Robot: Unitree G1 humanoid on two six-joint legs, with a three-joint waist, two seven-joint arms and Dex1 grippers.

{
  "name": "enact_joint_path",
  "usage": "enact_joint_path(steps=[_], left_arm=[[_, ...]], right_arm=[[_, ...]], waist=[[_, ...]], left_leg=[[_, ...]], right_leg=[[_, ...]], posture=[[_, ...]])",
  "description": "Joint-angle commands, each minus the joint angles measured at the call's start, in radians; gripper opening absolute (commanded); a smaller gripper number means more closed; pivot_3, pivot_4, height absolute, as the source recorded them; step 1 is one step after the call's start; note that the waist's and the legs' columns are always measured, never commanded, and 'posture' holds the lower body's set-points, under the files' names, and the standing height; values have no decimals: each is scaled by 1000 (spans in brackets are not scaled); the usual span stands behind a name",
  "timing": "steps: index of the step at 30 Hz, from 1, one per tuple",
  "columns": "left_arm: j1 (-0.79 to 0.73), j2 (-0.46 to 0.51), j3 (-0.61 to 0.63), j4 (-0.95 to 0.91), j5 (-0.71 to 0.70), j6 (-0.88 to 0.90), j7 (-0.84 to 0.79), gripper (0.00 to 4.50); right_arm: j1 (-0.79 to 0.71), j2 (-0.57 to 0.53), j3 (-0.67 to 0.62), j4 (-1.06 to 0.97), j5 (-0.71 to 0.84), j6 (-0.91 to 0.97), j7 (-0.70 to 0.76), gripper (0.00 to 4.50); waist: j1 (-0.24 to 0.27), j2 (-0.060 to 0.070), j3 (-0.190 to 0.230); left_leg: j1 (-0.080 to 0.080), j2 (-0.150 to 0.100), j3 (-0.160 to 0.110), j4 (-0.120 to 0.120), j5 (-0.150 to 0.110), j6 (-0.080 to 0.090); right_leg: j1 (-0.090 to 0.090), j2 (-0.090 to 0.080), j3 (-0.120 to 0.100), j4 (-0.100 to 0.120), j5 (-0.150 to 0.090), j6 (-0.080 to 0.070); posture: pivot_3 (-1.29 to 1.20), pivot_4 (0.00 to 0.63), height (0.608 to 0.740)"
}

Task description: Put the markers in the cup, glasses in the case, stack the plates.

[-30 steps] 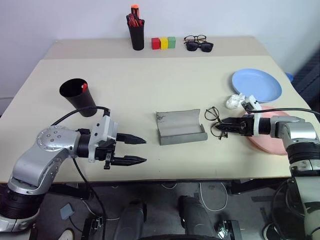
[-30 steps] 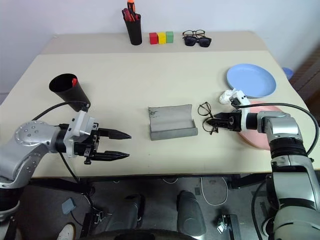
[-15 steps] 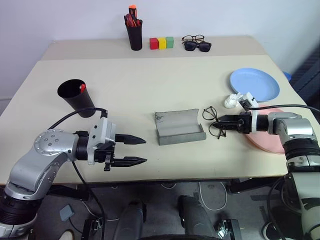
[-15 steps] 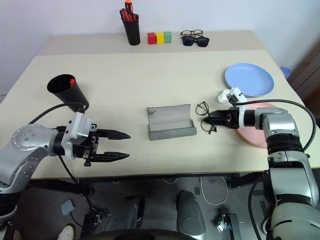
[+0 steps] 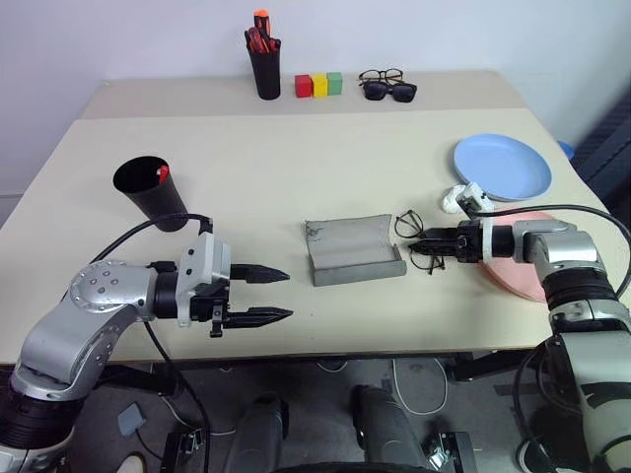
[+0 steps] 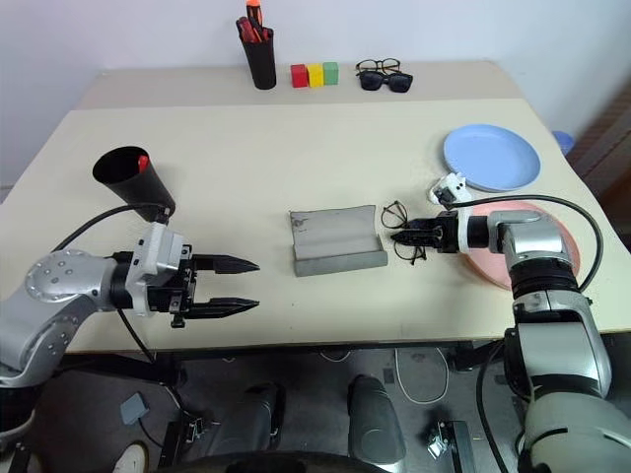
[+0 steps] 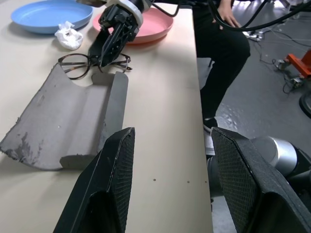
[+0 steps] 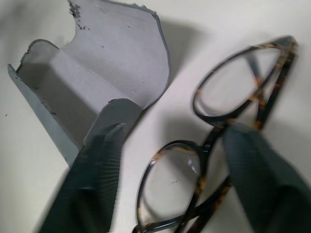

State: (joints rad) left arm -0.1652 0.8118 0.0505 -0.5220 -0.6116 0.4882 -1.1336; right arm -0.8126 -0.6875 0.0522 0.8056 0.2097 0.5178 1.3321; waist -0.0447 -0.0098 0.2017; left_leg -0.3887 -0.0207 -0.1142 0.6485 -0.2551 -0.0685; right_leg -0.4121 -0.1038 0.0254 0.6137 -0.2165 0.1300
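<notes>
The glasses (image 5: 410, 229) lie flat on the table just right of the open grey case (image 5: 350, 252). My right gripper (image 5: 422, 245) reaches in low from the right. In the right wrist view its open fingers (image 8: 97, 174) stand on either side of the glasses (image 8: 214, 126), with the case (image 8: 97, 82) just beyond. My left gripper (image 5: 268, 295) hovers open and empty near the front edge, left of the case. The black cup (image 5: 150, 187) stands at the left with a red-capped marker (image 5: 164, 171) inside. The blue plate (image 5: 503, 166) and the pink plate (image 7: 155, 24) lie side by side at the right.
A crumpled white wad (image 7: 68, 36) lies between the plates and the glasses. At the back stand a black pen holder (image 5: 266, 71), three coloured blocks (image 5: 322, 84), and sunglasses with another pair of spectacles (image 5: 389, 87). My right forearm crosses over the pink plate.
My right gripper has slid left toward the case, over the glasses, and its fingers have narrowed. The left gripper has stayed where it was.
</notes>
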Motion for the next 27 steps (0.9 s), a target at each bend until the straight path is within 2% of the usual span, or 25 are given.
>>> enact_joint_path(steps=[1,3,14,19,27], left_arm=[[3,0,13,-42,-16,-8,19,2567],[7,2,13,-46,-16,-8,25,2567],[18,-7,6,-53,-22,-7,60,2567],[51,4,19,-44,-21,-18,42,2567],[92,21,41,-33,-11,-34,34,2567]], right_arm=[[-44,4,-5,12,-7,-19,9,1045],[-51,7,-6,21,-12,-23,9,44],[-89,-16,-70,-28,16,-85,-21,11],[-40,17,-107,-257,110,-88,26,11],[60,90,-69,-574,204,-58,22,11]], waist=[[0,0,0],[-1,0,0],[0,0,0],[-3,2,1],[3,2,1]], left_leg=[[0,0,0,0,0,0],[0,0,0,0,0,0],[2,0,0,0,0,0],[2,0,0,-1,0,0],[1,1,0,-1,0,0]], right_leg=[[0,0,0,0,0,0],[0,0,0,0,0,0],[1,0,0,0,0,-1],[0,0,0,0,0,0],[0,1,0,1,0,-1]], posture=[[0,150,740],[0,150,740],[0,150,740],[0,150,740],[0,150,740]])
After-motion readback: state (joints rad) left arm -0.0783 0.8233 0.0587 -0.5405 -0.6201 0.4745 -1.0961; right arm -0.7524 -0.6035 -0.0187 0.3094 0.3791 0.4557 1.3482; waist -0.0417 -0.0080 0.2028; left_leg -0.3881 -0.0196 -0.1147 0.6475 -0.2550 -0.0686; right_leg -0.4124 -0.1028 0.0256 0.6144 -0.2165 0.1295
